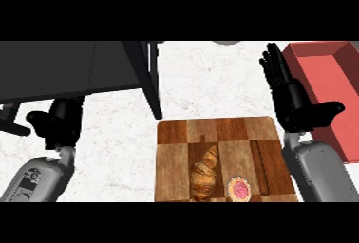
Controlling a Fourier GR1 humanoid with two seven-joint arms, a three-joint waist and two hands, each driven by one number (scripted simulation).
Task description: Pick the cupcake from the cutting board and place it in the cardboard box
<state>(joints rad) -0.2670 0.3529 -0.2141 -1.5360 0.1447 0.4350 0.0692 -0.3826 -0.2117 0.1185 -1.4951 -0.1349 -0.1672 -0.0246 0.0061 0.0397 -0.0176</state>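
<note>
A wooden cutting board lies at the lower middle of the counter. On it rest a brown croissant and, to its right near the board's front edge, a small cupcake with a pink top. A red-walled box stands at the right edge. My right hand is open with straight fingers pointing away, above the counter between the board's right side and the box, well beyond the cupcake. My left hand hangs at the left with its fingers reaching away under the dark cabinet's edge and nothing in them.
A dark appliance or cabinet fills the upper left, with a dark upright edge running down toward the board's far left corner. White marbled counter lies beyond the board.
</note>
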